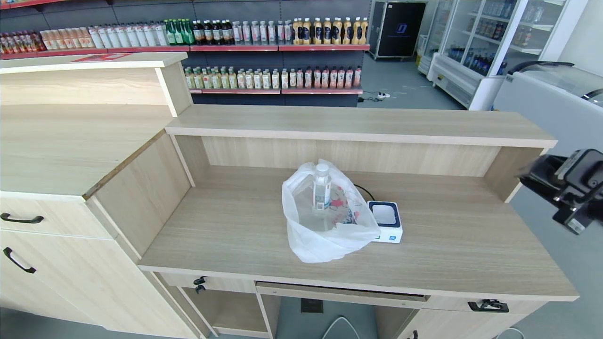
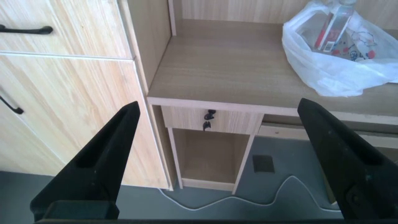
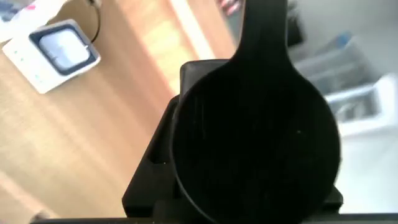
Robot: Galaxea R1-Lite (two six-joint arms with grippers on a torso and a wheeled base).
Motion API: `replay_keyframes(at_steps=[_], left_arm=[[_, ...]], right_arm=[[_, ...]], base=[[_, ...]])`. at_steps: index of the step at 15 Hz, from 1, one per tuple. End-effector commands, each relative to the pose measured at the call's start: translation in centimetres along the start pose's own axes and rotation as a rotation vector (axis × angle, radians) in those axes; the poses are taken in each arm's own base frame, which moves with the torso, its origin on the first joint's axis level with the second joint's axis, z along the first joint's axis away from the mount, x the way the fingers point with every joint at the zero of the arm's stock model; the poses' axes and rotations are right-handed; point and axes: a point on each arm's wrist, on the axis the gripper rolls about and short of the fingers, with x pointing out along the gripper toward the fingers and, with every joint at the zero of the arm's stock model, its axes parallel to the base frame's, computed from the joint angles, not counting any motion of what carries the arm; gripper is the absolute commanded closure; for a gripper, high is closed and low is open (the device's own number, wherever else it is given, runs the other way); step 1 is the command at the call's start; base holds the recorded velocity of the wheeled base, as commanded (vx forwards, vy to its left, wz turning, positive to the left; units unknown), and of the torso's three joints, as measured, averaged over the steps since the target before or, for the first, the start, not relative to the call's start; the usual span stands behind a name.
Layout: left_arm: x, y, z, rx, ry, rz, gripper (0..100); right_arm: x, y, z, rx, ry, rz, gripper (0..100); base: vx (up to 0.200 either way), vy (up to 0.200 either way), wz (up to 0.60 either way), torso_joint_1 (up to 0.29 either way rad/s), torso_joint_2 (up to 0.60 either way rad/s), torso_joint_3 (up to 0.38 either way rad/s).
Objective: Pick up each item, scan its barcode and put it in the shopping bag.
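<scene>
Clear white-capped bottle (image 1: 321, 188) is standing upright in translucent white plastic bag (image 1: 320, 247), white square scanner (image 1: 386, 220) just beside. Left hand (image 2: 219, 104) is hanging with fingers spread wide; right hand (image 1: 537, 175) — closed on a black object.

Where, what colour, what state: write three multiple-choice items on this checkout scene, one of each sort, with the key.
1. Where is the bottle?
A. On the upper ledge.
B. Upright inside the shopping bag.
C. Lying flat on the bare counter.

2. What colour is the body of the scanner?
A. Red.
B. White.
C. Yellow.

3. How does the left gripper stand?
A. Shut on the bottle.
B. Shut on the bag.
C. Open, holding nothing.

Key:
1 B: the bottle stands upright with the bag's clear walls around it.
2 B: the casing is white around a dark-framed window.
3 C: the left wrist view shows its fingers spread wide with nothing gripped between them.
</scene>
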Motion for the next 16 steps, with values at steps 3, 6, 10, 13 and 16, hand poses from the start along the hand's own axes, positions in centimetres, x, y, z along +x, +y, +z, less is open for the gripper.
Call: replay_keyframes(at_steps=[3, 6, 10, 13, 16], left_arm=[[0.0, 0.0, 0.0, 0.0, 0.001, 0.0, 0], [0.0, 0.0, 0.0, 0.0, 0.001, 0.0, 0], [0.0, 0.0, 0.0, 0.0, 0.001, 0.0, 0], [0.0, 0.0, 0.0, 0.0, 0.001, 0.0, 0], [0.0, 0.0, 0.0, 0.0, 0.001, 0.0, 0]], right_arm=[[-3.4, 0.0, -4.1, 0.295, 0.285, -0.018, 100], [-4.4, 0.2, -3.9, 0.348, 0.289, 0.003, 100], [-4.0, -0.5, -3.0, 0.41, 0.161, 0.046, 100], [-1.5, -2.0, -2.0, 0.802, 0.119, 0.056, 100], [1.0, -2.6, -2.8, 1.134, 0.149, 0.065, 100]], base=[[0.0, 0.0, 0.0, 0.0, 0.0, 0.0], [0.0, 0.0, 0.0, 0.0, 0.0, 0.0], [0.0, 0.0, 0.45, 0.003, 0.0, 0.001], [0.0, 0.0, 0.2, -0.001, 0.0, 0.001], [0.0, 0.0, 0.0, 0.0, 0.0, 0.0]])
